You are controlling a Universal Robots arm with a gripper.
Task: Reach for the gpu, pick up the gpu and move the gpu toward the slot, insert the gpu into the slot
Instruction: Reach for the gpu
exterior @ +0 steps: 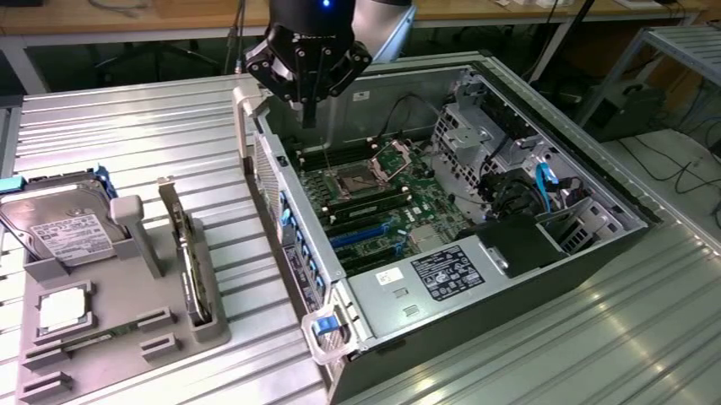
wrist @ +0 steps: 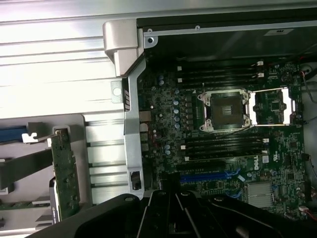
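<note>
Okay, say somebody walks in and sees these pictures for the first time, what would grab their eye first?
The open computer case dominates the middle, its green motherboard laid bare. The black gripper hangs over the case's edge near the top of the exterior view, jaws shut with nothing in them. On the exterior view's left, the graphics card stands on edge in a grey holder, beside a hard drive.

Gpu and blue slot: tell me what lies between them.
In the exterior view, a strip of ribbed metal table and the computer case's wall lie between the gpu, upright in its grey holder, and the slot.
</note>
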